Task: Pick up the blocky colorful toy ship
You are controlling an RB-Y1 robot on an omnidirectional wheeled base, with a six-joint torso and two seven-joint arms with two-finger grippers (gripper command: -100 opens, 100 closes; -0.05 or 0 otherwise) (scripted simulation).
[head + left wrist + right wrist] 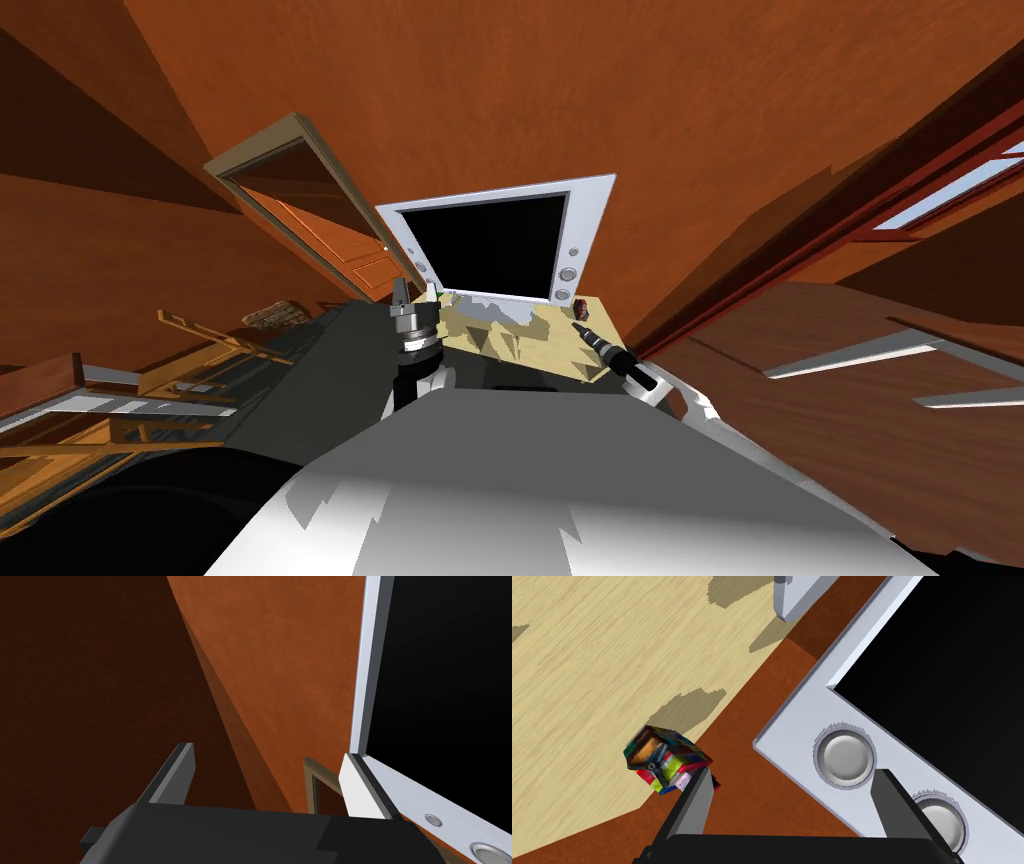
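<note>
The left arm (415, 350) stands at about 8 o'clock in the head view, its forearm upright and its wrist straight. The left gripper (400, 292) points to 12 o'clock with its fingers (172, 776) spread wide apart. The right arm (635, 372) reaches in from 4 o'clock and slants toward 10 o'clock, ending in the right gripper (579, 328), whose fingers (694, 801) also stand well apart.

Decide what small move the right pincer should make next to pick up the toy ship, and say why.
Probably slide the right pincer sideways toward the toy ship. Its fingers stand open, but the ship lies just outside one finger, at the edge of the tabletop, while the gap faces the white screen frame. Centre first, then close.
</note>
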